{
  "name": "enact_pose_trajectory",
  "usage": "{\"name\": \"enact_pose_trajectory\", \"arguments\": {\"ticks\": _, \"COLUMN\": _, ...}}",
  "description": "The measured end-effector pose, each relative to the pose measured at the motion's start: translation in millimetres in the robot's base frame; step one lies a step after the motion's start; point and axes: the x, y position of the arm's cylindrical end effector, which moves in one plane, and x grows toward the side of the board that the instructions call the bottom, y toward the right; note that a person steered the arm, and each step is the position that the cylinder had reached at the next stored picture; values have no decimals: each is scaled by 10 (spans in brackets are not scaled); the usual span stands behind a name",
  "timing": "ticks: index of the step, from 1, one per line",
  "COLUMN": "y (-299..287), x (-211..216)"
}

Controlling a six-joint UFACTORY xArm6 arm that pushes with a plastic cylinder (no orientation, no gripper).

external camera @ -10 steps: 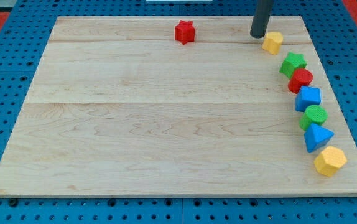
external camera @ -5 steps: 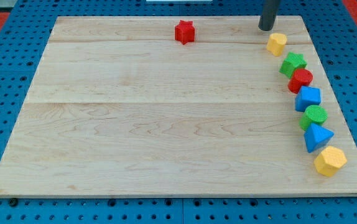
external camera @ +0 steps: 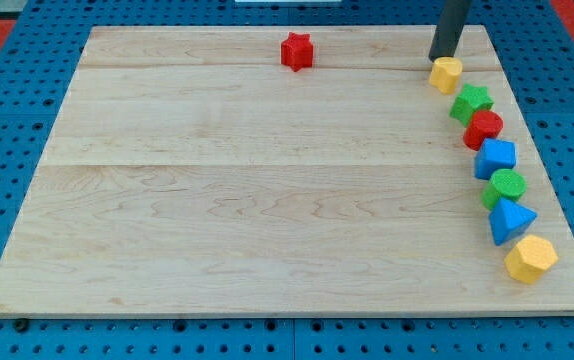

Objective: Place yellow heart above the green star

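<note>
The yellow heart (external camera: 446,73) lies near the board's top right, just up and left of the green star (external camera: 471,102), about touching it. My tip (external camera: 441,57) stands right at the heart's upper edge, touching or nearly touching it. Below the star a line of blocks runs down the right edge.
Down the right edge below the green star lie a red round block (external camera: 484,129), a blue block (external camera: 495,158), a green round block (external camera: 506,187), a blue wedge (external camera: 510,220) and a yellow hexagon (external camera: 531,258). A red star (external camera: 296,51) sits at the top centre. The wooden board (external camera: 267,180) rests on a blue pegboard.
My tip has moved right, from the heart's upper left to right above it. The heart has shifted slightly right and down, toward the green star.
</note>
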Motion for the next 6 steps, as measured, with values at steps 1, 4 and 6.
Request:
{"name": "enact_pose_trajectory", "arguments": {"ticks": 1, "y": 0, "x": 19}}
{"name": "enact_pose_trajectory", "arguments": {"ticks": 4, "y": -81, "x": 19}}
{"name": "enact_pose_trajectory", "arguments": {"ticks": 6, "y": -365, "x": 19}}
